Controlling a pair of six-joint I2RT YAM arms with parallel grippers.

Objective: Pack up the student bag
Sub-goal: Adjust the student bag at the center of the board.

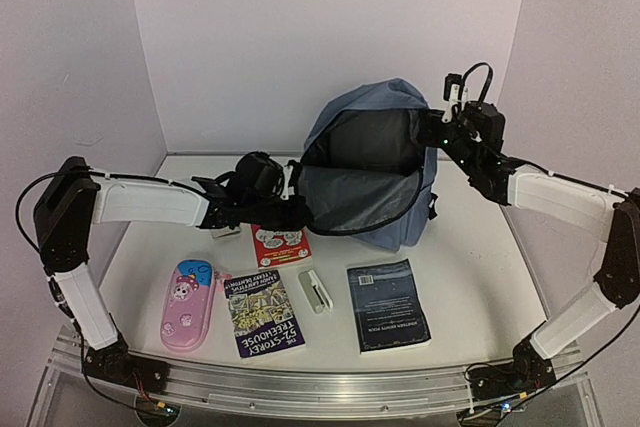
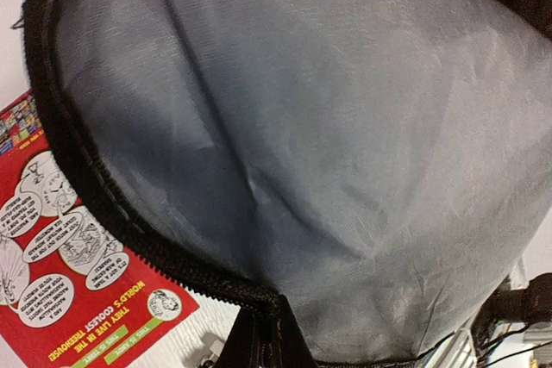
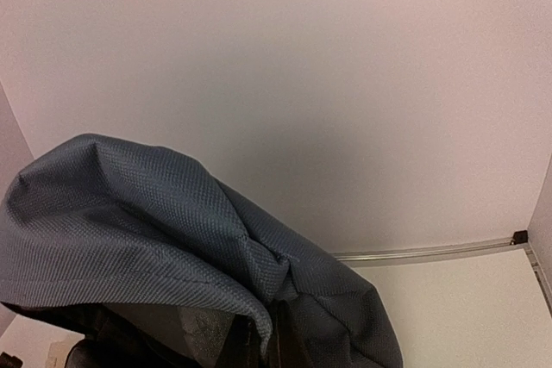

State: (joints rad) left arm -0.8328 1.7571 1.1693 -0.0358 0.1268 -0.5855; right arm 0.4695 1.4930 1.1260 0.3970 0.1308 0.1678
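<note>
Evidently student bag (image 1: 366,195) in left pincer (image 1: 298,190)

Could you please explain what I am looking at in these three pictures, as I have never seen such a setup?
These are two robot arms bolted to a white table. The overhead picture looks down from behind them; the other two come from cameras on each wrist. The left gripper and right gripper are shut, apparently pinching the rim of the open slate-blue fabric backpack. On the table lie a pink pencil case, a purple paperback, a red booklet, a dark blue paperback and a small white object.
</note>
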